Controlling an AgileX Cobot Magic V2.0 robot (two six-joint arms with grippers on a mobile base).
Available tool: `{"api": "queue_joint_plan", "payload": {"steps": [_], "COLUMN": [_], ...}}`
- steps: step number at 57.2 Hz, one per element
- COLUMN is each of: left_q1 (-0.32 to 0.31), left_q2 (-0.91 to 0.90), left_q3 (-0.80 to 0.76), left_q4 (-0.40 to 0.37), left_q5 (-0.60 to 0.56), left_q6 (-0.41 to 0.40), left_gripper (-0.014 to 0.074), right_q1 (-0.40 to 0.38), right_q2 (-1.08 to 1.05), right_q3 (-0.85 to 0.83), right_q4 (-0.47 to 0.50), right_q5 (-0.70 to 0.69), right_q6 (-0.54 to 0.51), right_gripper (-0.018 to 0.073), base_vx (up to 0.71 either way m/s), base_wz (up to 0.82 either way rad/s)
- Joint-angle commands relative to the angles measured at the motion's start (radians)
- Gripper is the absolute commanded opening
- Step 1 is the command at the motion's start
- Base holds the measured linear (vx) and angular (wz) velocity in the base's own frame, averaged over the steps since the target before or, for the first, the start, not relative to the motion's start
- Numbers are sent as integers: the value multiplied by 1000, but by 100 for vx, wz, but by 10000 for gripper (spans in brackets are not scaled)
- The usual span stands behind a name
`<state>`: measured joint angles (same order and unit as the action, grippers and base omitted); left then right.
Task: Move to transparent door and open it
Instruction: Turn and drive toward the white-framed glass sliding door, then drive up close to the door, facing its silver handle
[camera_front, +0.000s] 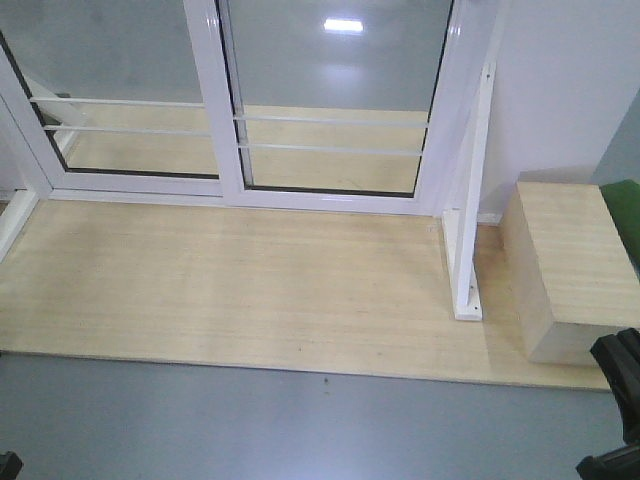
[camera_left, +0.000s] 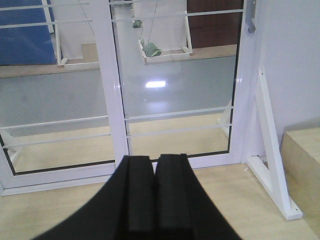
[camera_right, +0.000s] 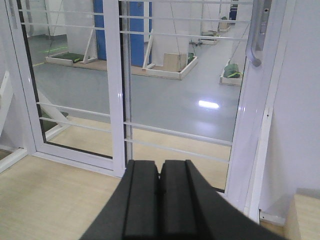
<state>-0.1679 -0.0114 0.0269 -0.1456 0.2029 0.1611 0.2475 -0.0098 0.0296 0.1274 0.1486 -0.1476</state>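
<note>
The transparent door (camera_front: 335, 75) is the right-hand glass panel in a glossy white frame, crossed low down by two thin white bars. Its curved grey handle (camera_right: 256, 40) sits on the right upright, high in the right wrist view, and only its lower tip (camera_left: 251, 22) shows in the left wrist view. The door (camera_right: 180, 90) stands closed against the right jamb. My left gripper (camera_left: 155, 159) is shut with nothing in it and points at the door's bottom rail (camera_left: 200, 160) from a distance. My right gripper (camera_right: 160, 162) is also shut and empty, well short of the handle.
A handle-less glass panel (camera_front: 110, 60) stands left of the door. A white slanted support post (camera_front: 470, 200) braces the frame on the right, beside a pale wooden box (camera_front: 570, 265) and a white wall (camera_front: 570, 80). A wooden platform (camera_front: 230, 290) lies between the grey floor (camera_front: 250, 425) and the door.
</note>
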Motion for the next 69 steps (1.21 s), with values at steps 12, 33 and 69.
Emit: {"api": "queue_joint_plan", "payload": {"steps": [12, 33, 69], "left_q1": [-2, -2, -2], "left_q2": [-13, -13, -13], "left_q3": [30, 30, 30], "left_q4": [-4, -4, -4], "left_q5": [-91, -91, -91], "left_q6": [-5, -5, -5], "left_gripper": [-6, -6, -6], "right_q1": [-5, -5, -5], "right_q2": [-15, -15, -15], "right_q3": [14, 14, 14], "right_q4": [-1, -1, -1], "right_q5": [-86, -86, -86], "right_q6": [-6, -6, -6], "right_gripper": [0, 0, 0], "base_vx": [51, 48, 32], "base_wz": [-1, -10, -3]}}
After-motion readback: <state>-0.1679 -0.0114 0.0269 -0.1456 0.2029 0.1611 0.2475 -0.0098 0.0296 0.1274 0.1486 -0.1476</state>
